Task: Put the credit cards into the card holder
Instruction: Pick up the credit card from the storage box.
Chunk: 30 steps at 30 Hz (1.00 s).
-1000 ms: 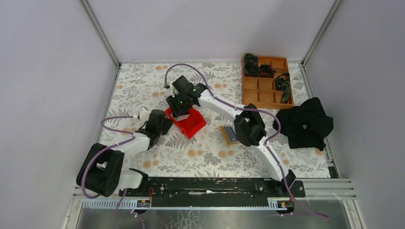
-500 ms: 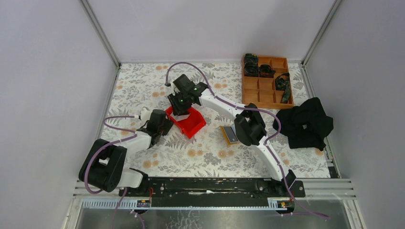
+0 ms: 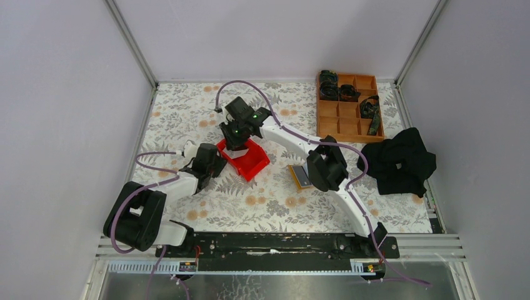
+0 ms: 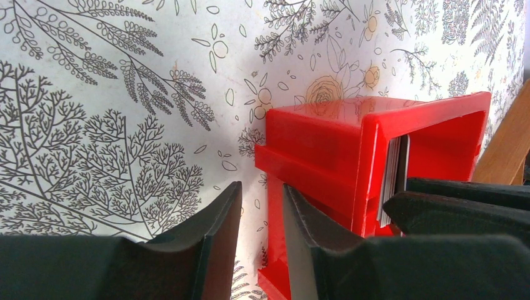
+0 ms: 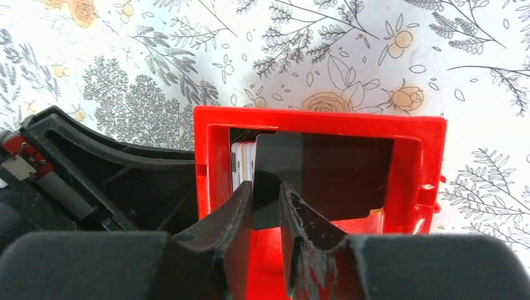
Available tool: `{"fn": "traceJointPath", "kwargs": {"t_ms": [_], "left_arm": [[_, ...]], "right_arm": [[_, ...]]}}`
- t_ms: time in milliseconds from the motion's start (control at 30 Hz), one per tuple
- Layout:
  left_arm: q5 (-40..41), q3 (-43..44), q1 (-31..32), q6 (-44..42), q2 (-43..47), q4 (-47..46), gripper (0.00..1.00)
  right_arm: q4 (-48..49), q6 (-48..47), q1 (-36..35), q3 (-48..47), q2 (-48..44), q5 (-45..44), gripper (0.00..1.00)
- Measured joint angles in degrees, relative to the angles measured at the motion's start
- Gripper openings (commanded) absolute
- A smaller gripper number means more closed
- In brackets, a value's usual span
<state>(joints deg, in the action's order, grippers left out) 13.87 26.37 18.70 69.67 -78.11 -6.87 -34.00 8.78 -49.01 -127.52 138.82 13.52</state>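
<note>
Pickup step, no card out yet. My right claw sits down inside red bin, fingers narrow, one each side of dark card at its lower corner. Firm pinch or bare touch, can't tell. Pale cards stand on edge by bin's left wall. My left claw sits low beside bin's outer wall, gap narrow; gripping or not, can't tell. Card holder lies flat, well apart to bin's right. Next, I reckon: brief pinch, then open fingers again, still at red bin.

Red bin walls box in the right tool; left tool flanks outside.
</note>
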Motion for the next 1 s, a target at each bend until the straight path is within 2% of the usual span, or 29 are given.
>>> {"fn": "traceJointPath", "kwargs": {"t_ms": [267,500,833,1000], "left_arm": [[0.0,0.0,0.0,0.0,0.0,-0.1,0.38],[0.0,0.0,0.0,0.0,0.0,-1.1,0.38],[0.0,0.0,0.0,0.0,0.8,-1.4,0.38],[-0.2,0.0,0.0,0.0,0.8,-1.5,0.38]], "right_arm": [[-1.0,-2.2,-1.4,-0.1,0.0,-7.1,0.11],[-1.1,-4.1,-2.8,-0.1,-0.9,-14.0,0.06],[-1.0,-4.9,-2.8,1.6,-3.3,-17.2,0.10],[-0.7,-4.8,-2.8,2.6,-3.4,-16.8,0.17]]}}
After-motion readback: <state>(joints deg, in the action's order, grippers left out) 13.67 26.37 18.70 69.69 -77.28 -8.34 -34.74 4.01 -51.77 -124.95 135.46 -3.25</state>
